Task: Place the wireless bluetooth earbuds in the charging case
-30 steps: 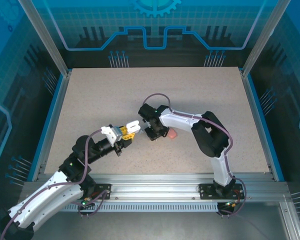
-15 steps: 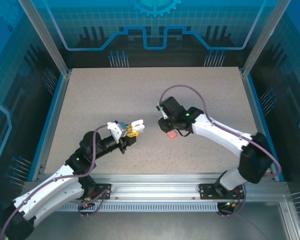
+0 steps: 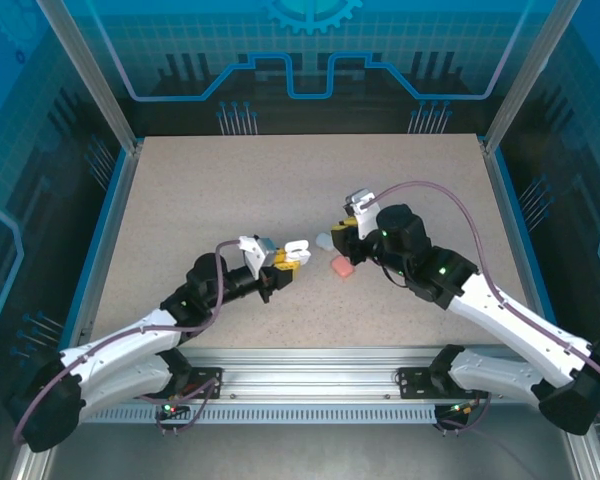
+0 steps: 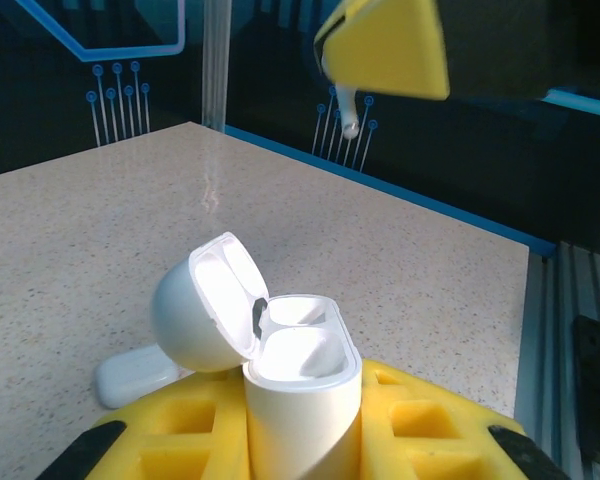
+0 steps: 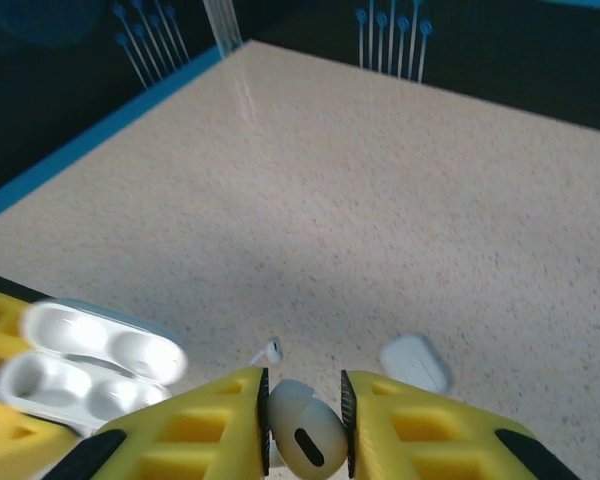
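Note:
My left gripper (image 3: 288,257) (image 4: 302,412) is shut on the white charging case (image 4: 300,395) (image 3: 298,247), which stands upright between the yellow fingers (image 4: 185,425) with its lid (image 4: 202,312) swung open and both wells bare. My right gripper (image 3: 346,232) (image 5: 303,425) is shut on a white earbud (image 5: 302,432). In the left wrist view that earbud's stem (image 4: 348,112) hangs below the right finger (image 4: 390,45), above and beyond the open case. The case also shows at the left of the right wrist view (image 5: 85,365). Another white earbud (image 5: 270,351) lies loose on the table.
A closed white case (image 3: 325,240) (image 5: 415,362) lies on the table between the grippers, and a pink case (image 3: 341,267) lies just in front of it. The speckled tabletop (image 3: 280,180) is bordered by a blue rim (image 3: 108,230) and glass walls.
The right arm has swung out to the right, and its gripper has come up from beside the pink case with the earbud. The left gripper has carried the open case rightward toward it.

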